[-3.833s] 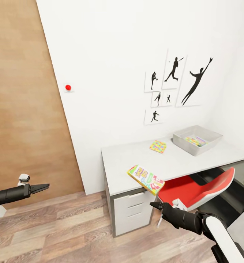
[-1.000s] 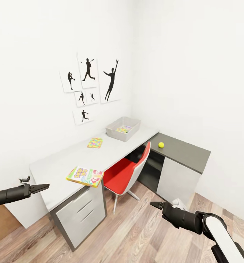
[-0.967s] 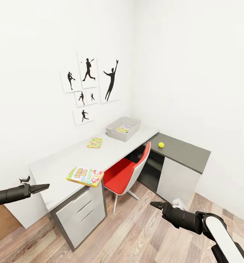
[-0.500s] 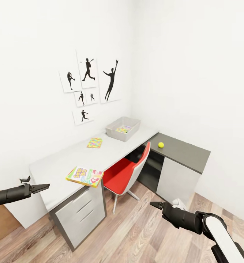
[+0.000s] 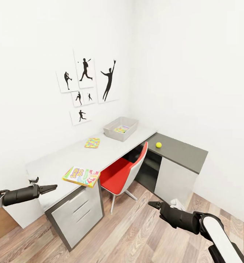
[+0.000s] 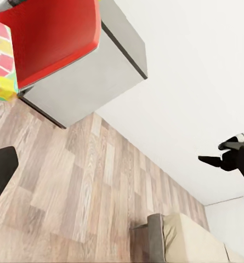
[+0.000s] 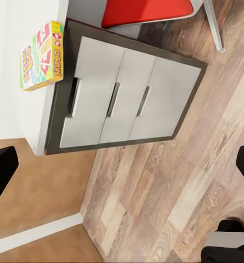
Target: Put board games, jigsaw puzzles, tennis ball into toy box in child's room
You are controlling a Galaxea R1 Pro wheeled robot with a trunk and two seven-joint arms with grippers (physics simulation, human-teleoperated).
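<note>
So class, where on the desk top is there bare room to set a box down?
Bare top lies between the Skip-Bo box and the jigsaw puzzle, and on the dark corner section beyond the tennis ball. It is mostly bare around the toy box.

We see the table (image 5: 111,151), L-shaped, light grey top with a dark grey corner section at right. Skip-Bo board game (image 5: 81,176) lies flat at the near edge, one corner overhanging. One jigsaw puzzle (image 5: 92,143) lies flat mid-table, farther back. The toy box (image 5: 112,130), light grey, sits at the far end with a second jigsaw puzzle (image 5: 122,129) inside. The tennis ball (image 5: 158,145) rests on the dark section.
</note>
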